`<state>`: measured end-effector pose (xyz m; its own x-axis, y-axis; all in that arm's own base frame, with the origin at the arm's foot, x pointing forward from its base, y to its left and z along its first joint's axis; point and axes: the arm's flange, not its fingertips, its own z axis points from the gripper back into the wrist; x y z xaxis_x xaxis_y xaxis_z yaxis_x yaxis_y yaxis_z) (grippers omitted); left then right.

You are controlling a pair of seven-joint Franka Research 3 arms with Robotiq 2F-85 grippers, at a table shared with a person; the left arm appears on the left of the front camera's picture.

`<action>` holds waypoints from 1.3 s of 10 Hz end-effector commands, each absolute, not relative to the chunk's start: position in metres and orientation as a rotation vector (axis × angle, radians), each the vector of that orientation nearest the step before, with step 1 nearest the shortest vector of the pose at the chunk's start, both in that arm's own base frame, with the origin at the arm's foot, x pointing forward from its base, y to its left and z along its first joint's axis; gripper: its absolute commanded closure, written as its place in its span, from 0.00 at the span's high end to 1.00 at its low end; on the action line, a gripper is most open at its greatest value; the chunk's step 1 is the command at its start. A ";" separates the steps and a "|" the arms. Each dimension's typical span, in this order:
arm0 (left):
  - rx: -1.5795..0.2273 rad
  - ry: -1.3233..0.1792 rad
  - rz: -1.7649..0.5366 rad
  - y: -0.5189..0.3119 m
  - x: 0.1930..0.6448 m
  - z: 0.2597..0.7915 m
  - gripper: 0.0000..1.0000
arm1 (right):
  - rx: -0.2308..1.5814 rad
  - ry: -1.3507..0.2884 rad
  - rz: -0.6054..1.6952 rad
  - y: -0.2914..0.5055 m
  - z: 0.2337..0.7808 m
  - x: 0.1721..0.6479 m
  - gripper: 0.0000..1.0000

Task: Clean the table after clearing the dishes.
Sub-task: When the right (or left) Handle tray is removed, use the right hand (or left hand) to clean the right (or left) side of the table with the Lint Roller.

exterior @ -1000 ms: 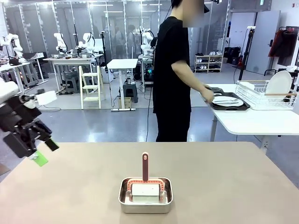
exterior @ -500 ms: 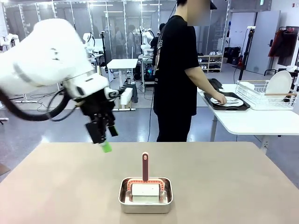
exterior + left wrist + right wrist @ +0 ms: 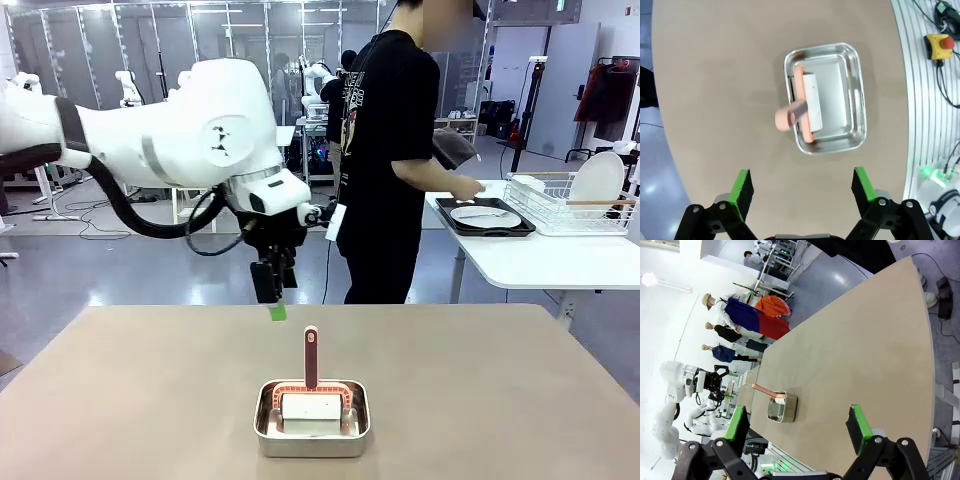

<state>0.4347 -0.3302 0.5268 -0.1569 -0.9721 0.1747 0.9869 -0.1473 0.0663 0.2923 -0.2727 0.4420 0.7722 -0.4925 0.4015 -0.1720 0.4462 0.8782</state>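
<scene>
The tan table (image 3: 140,400) carries a small steel pan (image 3: 311,420) holding a white pad tool with a pink handle (image 3: 311,356) standing upright. My left gripper (image 3: 276,306) hangs above the table just behind and left of that handle. From the left wrist I look straight down on the pan (image 3: 826,98) and the handle (image 3: 790,116), with my left gripper (image 3: 802,187) open and holding nothing. My right gripper (image 3: 797,425) is open too, far from the pan (image 3: 781,408) across the table (image 3: 875,340). The dishes, a white plate (image 3: 487,214) on a dark tray (image 3: 448,222), lie on the white side table.
A person in black stands at the far side, a hand (image 3: 466,189) over the tray on the white side table (image 3: 540,260). A wire dish rack (image 3: 570,200) with a plate stands on it. A yellow stop button (image 3: 942,45) and cables lie beyond the table's edge.
My left arm has swung in from the far left to the middle, bringing its gripper over the table near the pan. The person has shifted a little to the right.
</scene>
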 end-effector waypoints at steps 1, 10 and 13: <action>-0.073 -0.181 -1.649 -0.347 0.438 0.521 1.00 | 1.110 -0.697 -0.219 -0.272 0.445 0.291 1.00; -0.060 -0.052 -1.557 -0.385 0.456 0.463 1.00 | 1.110 -0.697 -0.219 -0.272 0.445 0.291 1.00; -0.036 -0.022 -1.566 -0.390 0.461 0.441 1.00 | 1.110 -0.697 -0.219 -0.272 0.445 0.291 1.00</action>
